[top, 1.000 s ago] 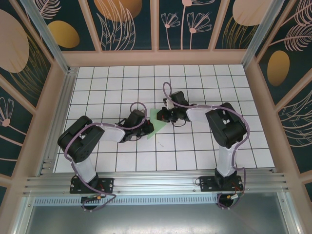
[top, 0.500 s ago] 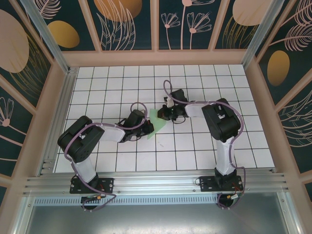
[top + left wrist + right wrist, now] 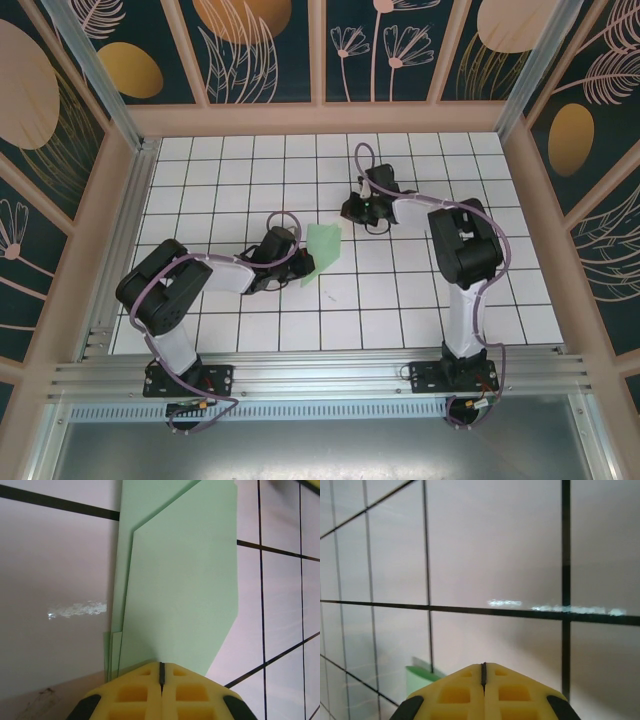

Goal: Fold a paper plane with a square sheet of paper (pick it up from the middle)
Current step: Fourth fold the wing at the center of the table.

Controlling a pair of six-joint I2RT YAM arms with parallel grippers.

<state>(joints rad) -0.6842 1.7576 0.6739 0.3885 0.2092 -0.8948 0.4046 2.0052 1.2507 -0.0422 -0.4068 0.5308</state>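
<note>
The left hand (image 3: pixel 161 669) has its 2 yellow fingertips pressed together, with only a thin dark seam between them. Their tip sits at the near end of the folded mint-green paper (image 3: pixel 180 595), which lies flat on the white gridded worktop (image 3: pixel 55 580). Whether the fingertips bear down on the paper or merely meet its edge cannot be told. In the left wrist view the paper shows stacked layers. A top flap has a slanted upper-left corner and a slanted lower-right edge, and narrower strips of the layers beneath peek out along its left side. Seen from above, the paper (image 3: pixel 322 250) is a narrow, tilted shape near the middle of the worktop (image 3: pixel 400 290). The left hand (image 3: pixel 293 266) is at its lower-left end. The right hand (image 3: pixel 354 211) lies beyond the paper's upper-right end, near it but apart from it. The right hand (image 3: pixel 483 672) also has its 2 yellow fingertips closed tight against each other, with nothing between them, low over bare tiles (image 3: pixel 495 545). A small corner of the green paper (image 3: pixel 419 677) shows just to the left of the fingertips in the right wrist view.
</note>
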